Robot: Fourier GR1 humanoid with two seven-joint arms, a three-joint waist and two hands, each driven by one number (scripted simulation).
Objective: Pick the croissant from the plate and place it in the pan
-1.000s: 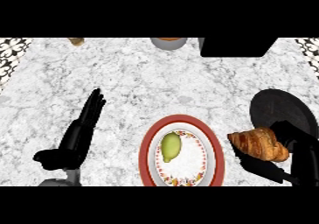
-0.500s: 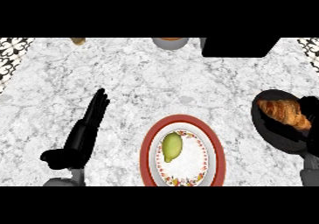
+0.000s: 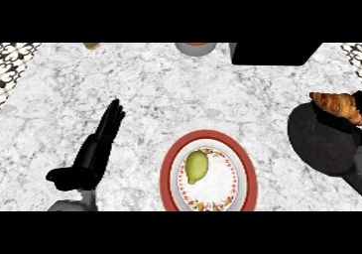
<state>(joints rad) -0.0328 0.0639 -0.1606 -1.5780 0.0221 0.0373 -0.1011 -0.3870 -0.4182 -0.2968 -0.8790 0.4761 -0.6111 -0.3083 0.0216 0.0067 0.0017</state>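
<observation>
1. My right hand (image 3: pixel 357 101) is at the right edge, mostly out of view; I cannot tell how it is set.
2. The croissant (image 3: pixel 335 105) sits by it, over the far rim of the black pan (image 3: pixel 319 144).
3. My left hand (image 3: pixel 95 149) is held above the marble tabletop (image 3: pixel 176 89), fingers straight and pressed together.
4. The red-rimmed plate (image 3: pixel 208 171) holds a green fruit (image 3: pixel 196 166).

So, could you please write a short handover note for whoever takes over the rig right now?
Left hand: open, fingers straight, held above the counter left of the plate.
Right hand: at the right edge, shut on the croissant, over the far rim of the black pan.
Done: croissant is off the plate; only a green fruit lies there.
Left: lower it into the pan and release.
</observation>
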